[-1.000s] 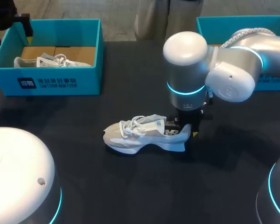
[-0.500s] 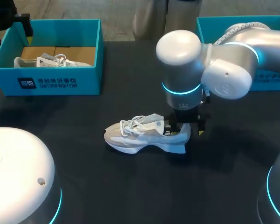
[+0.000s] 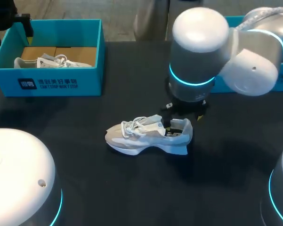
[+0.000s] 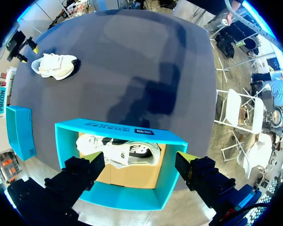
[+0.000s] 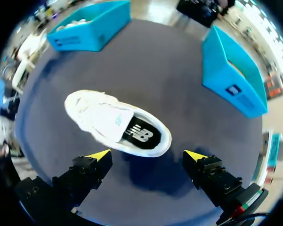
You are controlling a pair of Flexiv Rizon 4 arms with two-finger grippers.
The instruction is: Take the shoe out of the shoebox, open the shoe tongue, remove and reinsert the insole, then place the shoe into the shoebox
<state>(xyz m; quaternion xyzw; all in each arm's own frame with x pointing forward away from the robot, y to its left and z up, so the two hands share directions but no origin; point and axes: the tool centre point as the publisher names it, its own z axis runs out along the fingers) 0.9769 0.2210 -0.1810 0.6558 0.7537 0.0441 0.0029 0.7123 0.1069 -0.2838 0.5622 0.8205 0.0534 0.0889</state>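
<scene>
Two tools, each spread open. Under the left tool (image 4: pixel 140 162) sits an open teal cardboard shoebox (image 4: pixel 117 129). The white lace-up mesh sneaker (image 5: pixel 108 120) lies on the dark table (image 3: pixel 132 188) beneath the right tool (image 5: pixel 147 155). It looks light and floppy, likely best pinched at its firmer heel collar.

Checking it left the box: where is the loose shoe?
Head view: the shoe lies on the table, centre, heel under the open right gripper, clear of the left box.
</scene>
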